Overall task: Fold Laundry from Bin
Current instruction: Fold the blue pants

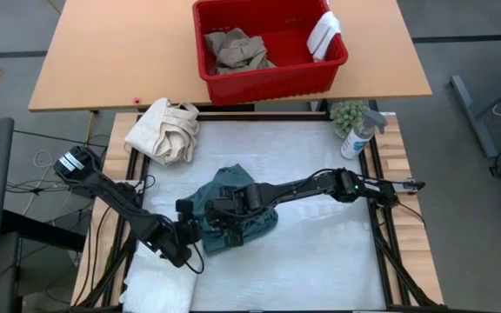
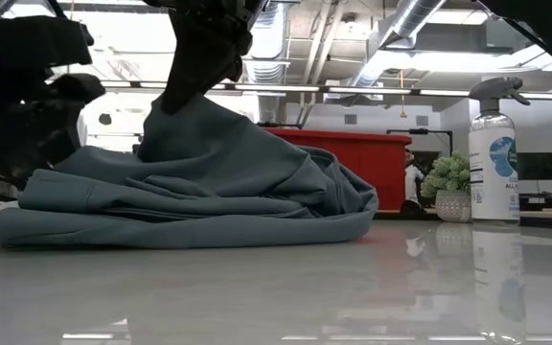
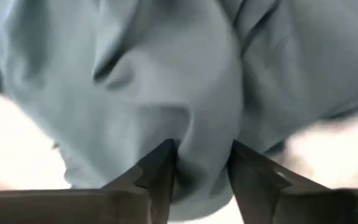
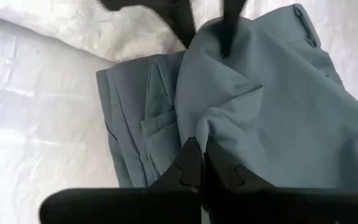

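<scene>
The teal-green garment (image 1: pixel 233 209) lay crumpled in a heap near the middle of the white-covered bench (image 1: pixel 320 261), and both arms were on it. The left gripper (image 1: pixel 200 231) had reached in from the near-left corner to the garment's near-left edge; in the left wrist view its two dark fingers (image 3: pixel 157 177) stood partly apart with a thick fold of the teal cloth (image 3: pixel 166 93) bunched between them, the fabric touching both inner faces. The right gripper (image 1: pixel 224 211) came across from the right side and sat on top of the heap, just beside the left one; in the right wrist view its fingers (image 4: pixel 188 165) were pressed close together, pinching a ridge of the garment (image 4: pixel 260 112), and in the low view the cloth (image 2: pixel 209 182) rose to a peak under a dark gripper above it, the rest spreading in flat folds on the bench. A white textured towel (image 1: pixel 159 283) lay folded at the near-left corner of the bench, under the left arm. The cream canvas cloth (image 1: pixel 163 130) with loop handles sat bundled at the far-left corner. The red bin (image 1: pixel 268 48) stood on a wooden table (image 1: pixel 103 61) beyond the bench, holding tan khaki trousers (image 1: pixel 237 50) on its left side and a small white cloth (image 1: pixel 324 35) draped against its right wall. A spray bottle (image 1: pixel 359 135) and a small green plant (image 1: pixel 348 113) stood at the far-right corner of the bench.
</scene>
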